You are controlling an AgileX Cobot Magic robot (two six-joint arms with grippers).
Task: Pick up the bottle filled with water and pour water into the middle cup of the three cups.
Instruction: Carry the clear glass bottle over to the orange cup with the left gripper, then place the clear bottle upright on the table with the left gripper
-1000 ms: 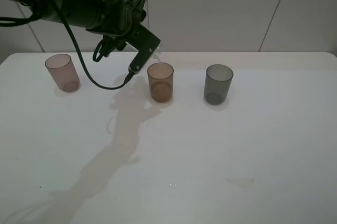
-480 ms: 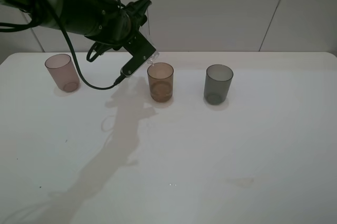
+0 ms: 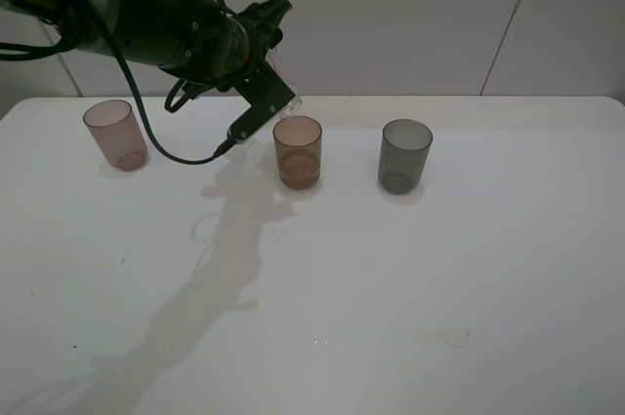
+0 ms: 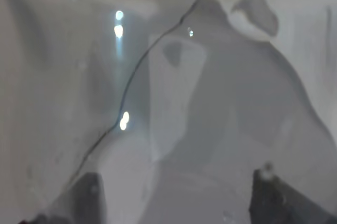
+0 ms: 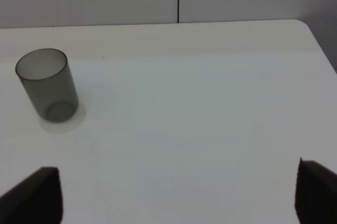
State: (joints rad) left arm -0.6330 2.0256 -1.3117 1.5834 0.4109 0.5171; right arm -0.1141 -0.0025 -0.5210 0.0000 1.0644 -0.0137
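My left gripper (image 3: 277, 93) is shut on the clear bottle (image 3: 291, 100) and holds it tilted, neck down, just above the far left rim of the amber middle cup (image 3: 297, 152). The cup stands upright with a darker band low inside it. In the left wrist view the clear bottle (image 4: 174, 103) fills the frame between the dark fingertips (image 4: 87, 197). The pinkish-mauve cup (image 3: 115, 135) stands at the left and the dark grey cup (image 3: 404, 156) at the right. My right gripper (image 5: 176, 192) is open and empty, with the grey cup (image 5: 47, 86) ahead of it.
The white table (image 3: 391, 278) carries the three cups in a row near its far edge. A black cable (image 3: 176, 146) hangs from the left arm between the pink and amber cups. A faint wet patch (image 3: 447, 337) lies near the front right.
The left wrist has turned, keeping the bottle's neck over the amber cup's rim. The cups have not moved.
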